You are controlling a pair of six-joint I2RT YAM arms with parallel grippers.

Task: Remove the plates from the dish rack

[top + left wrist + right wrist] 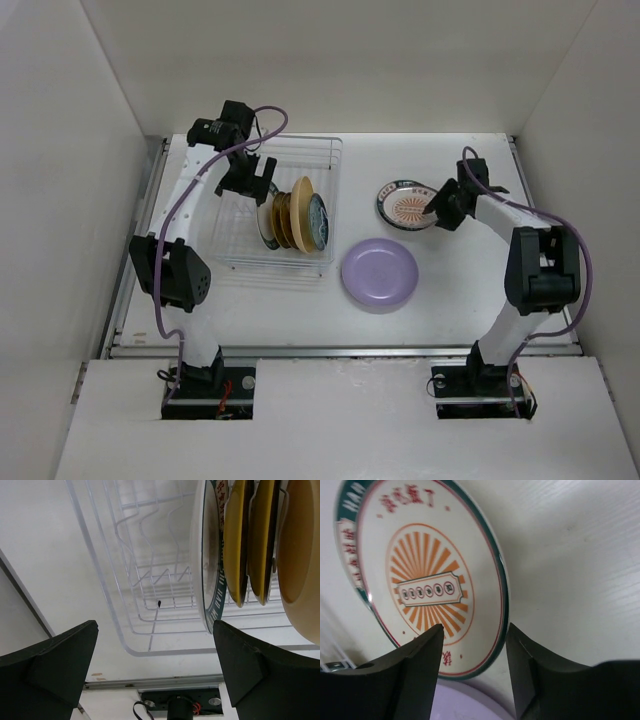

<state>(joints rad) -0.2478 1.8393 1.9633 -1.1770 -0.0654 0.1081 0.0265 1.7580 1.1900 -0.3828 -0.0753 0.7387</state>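
Your table [470,280] is white, walled on three sides. The dish rack [325,160] sits at the far left of it, a white wire box, with its left half showing only bare wire slots in the left wrist view [145,575].

The lavender plate [379,274] lies flat on the table just right of the rack's near corner. The white-orange patterned plate [403,203] lies farther back and to the right, apart from the lavender one. Close up [420,565] it shows an orange sunburst, red characters and a dark green edge.

Another dark-rimmed plate lies under the white-orange one. The rest of the plates stand on edge in the rack's right half, packed together:
- the white plate with dark teal rim [206,555] on the left;
- the yellow and brown-gold plates [292,218] in the middle;
- the teal patterned plate [318,222] on the right.

Your left gripper [155,665] hangs over the rack just left of that stack. Its fingers are spread wide with nothing between them.

Your right gripper [472,650] is at the white-orange plate's near-right rim. Its fingers are apart, and the rim shows in the gap with no pinch on it.
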